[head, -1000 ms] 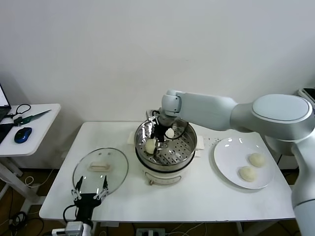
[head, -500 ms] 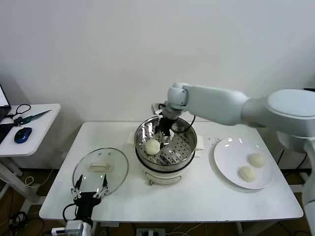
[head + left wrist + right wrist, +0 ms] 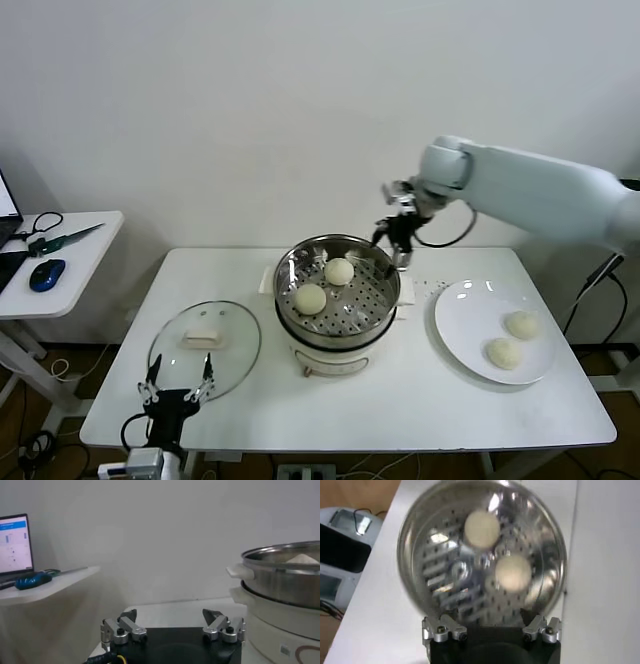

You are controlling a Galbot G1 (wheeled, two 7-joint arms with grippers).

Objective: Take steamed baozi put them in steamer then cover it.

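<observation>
The steamer [image 3: 330,337] stands mid-table with two steamed baozi on its perforated tray, one nearer me [image 3: 310,298] and one farther back [image 3: 339,271]. Two more baozi [image 3: 521,324] [image 3: 502,353] lie on the white plate [image 3: 465,310] at the right. My right gripper [image 3: 392,240] hangs open and empty above the steamer's far right rim. In the right wrist view it [image 3: 492,622] looks down on both buns [image 3: 482,528] [image 3: 512,571]. The glass cover [image 3: 225,365] lies flat at the left. My left gripper [image 3: 178,385] is parked open at its near edge.
A small side table [image 3: 70,285] with a blue mouse [image 3: 47,273] stands off to the left. The left wrist view shows the steamer's wall [image 3: 280,580] close on one side and a laptop screen [image 3: 14,545] farther off.
My right gripper has let go of a baozi inside the steamer, lifted out and swung to the right. That baozi now lies on the tray. The left arm has not moved.
</observation>
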